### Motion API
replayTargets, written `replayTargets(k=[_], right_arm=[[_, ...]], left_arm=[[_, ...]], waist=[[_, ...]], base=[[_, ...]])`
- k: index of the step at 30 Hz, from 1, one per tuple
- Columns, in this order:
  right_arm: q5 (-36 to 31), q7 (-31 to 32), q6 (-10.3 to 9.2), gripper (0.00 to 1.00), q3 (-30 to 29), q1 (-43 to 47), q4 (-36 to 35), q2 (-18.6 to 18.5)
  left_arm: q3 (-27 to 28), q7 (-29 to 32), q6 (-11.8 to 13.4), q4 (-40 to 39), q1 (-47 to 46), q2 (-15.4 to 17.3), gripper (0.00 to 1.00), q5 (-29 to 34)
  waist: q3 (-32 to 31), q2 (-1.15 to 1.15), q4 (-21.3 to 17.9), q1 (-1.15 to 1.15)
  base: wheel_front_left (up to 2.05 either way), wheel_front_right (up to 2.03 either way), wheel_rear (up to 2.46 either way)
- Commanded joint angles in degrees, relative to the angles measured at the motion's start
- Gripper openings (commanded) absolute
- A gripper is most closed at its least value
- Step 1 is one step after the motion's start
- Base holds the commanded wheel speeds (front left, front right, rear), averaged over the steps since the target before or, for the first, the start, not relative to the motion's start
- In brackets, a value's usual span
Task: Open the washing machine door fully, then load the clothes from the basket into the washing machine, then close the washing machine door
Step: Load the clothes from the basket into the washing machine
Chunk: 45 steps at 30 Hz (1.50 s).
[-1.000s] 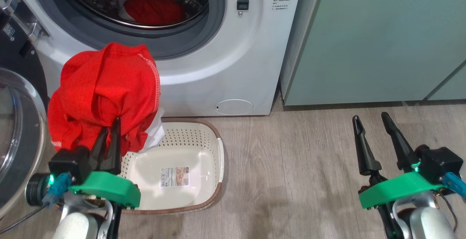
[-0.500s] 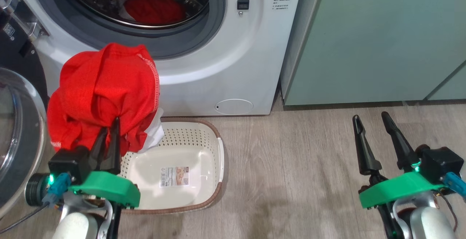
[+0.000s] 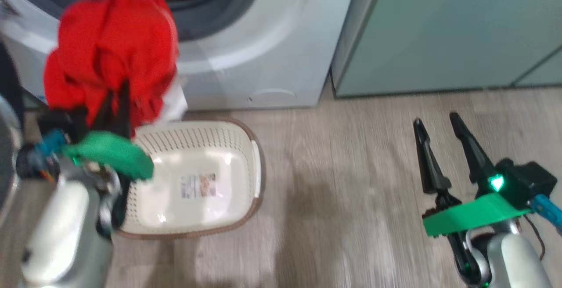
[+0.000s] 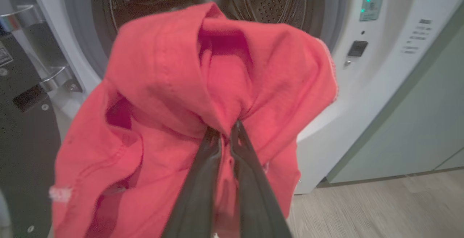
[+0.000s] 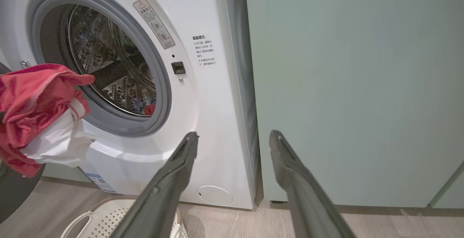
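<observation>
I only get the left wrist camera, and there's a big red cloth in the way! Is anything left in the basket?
Observer: I see no clothes in the basket, just a label sticker on its floor.
Operator: Is there stuff inside the washer?
Observer: Yes, a red garment lies low in the drum.
Operator: What's my other hand doing?
Observer: The right gripper is open with nothing in it, above the wooden floor to the basket's right.
</observation>
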Motion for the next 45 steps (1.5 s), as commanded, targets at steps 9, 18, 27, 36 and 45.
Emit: replayTargets(k=[9, 18, 27, 36, 45], right_arm=[[3.05, -3.92, 0.00, 1.00, 4.14, -5.62, -0.80, -0.20], [6.37, -6.47, 0.00, 1.00, 6.72, -9.01, 1.94, -0.20], [9.99, -6.82, 0.00, 1.00, 9.33, -12.28, 1.09, -0.20], [12.61, -6.83, 0.00, 1.00, 10.63, -12.83, -0.62, -0.20], [14.55, -6.84, 0.00, 1.00, 11.39, -13.34, -1.98, -0.20]], left_arm=[[3.75, 4.25, -4.31, 13.54, -21.86, 5.18, 0.00, -2.55], [3.41, 13.44, -7.46, 26.70, -39.86, 7.94, 0.00, -4.37], [3.77, 18.37, -7.80, 32.59, -54.42, 12.86, 0.00, -3.77], [6.01, 14.12, -6.45, 33.43, -62.09, 16.17, 0.00, -3.71], [8.29, 4.66, -4.66, 33.86, -65.30, 18.87, 0.00, -3.13]], waist=[[11.82, 0.00, -7.34, 0.00], [18.42, 0.00, -11.38, 0.00], [23.86, 0.00, -15.79, 0.00], [28.01, 0.00, -19.21, 0.00], [31.38, 0.00, -21.61, 0.00]], base=[[0.00, 0.00, 0.00], [0.00, 0.00, 0.00], [0.00, 0.00, 0.00], [0.00, 0.00, 0.00], [0.00, 0.00, 0.00]])
